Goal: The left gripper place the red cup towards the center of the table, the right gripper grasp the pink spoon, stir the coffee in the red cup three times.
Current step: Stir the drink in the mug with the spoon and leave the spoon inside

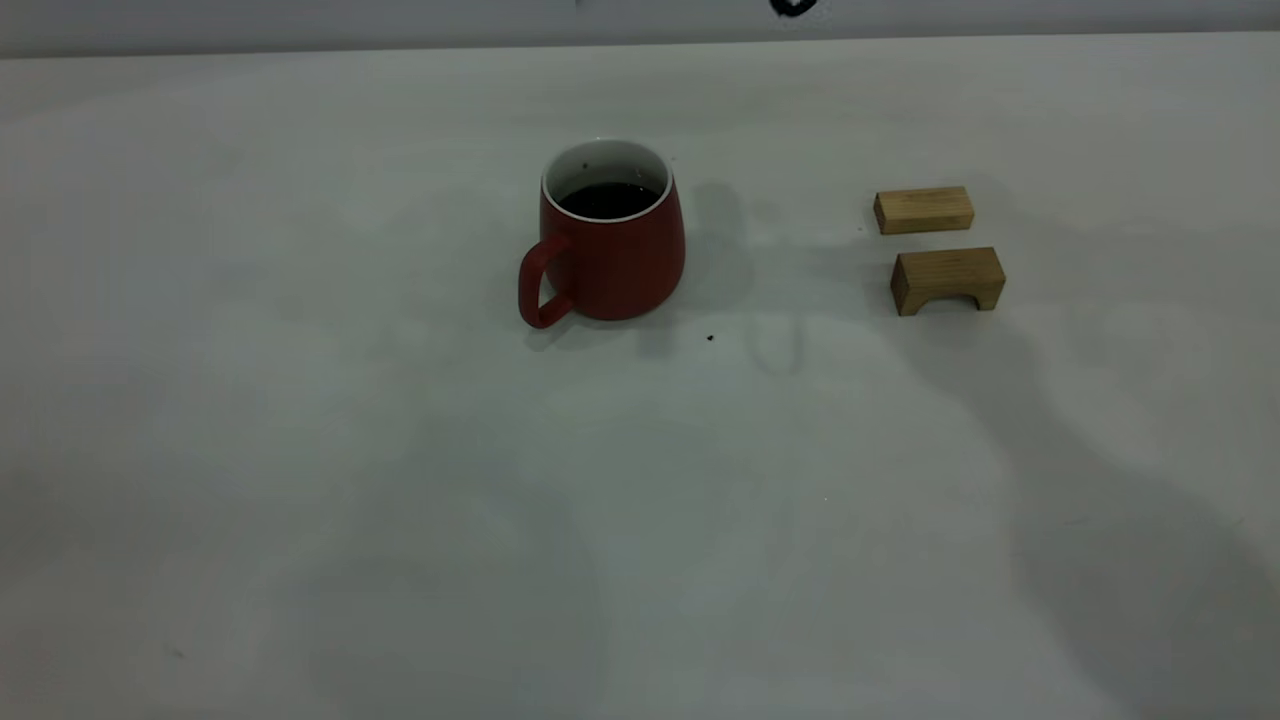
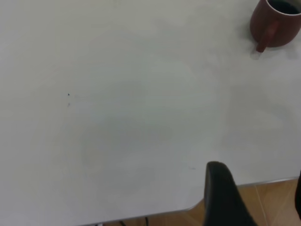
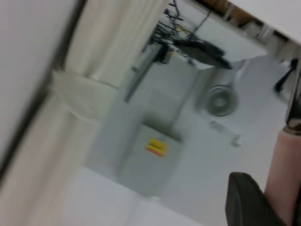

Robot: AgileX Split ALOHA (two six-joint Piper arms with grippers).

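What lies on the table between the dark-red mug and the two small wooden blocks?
Nothing stands there. In the exterior view the off-white table is bare between the dark-red mug and the two small wooden blocks, apart from shadows.

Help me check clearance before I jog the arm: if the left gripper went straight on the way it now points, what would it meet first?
Probably bare table. The left gripper looks down on open tabletop; the red cup sits far off to one side of that line, not in it. Depth is hard to judge.
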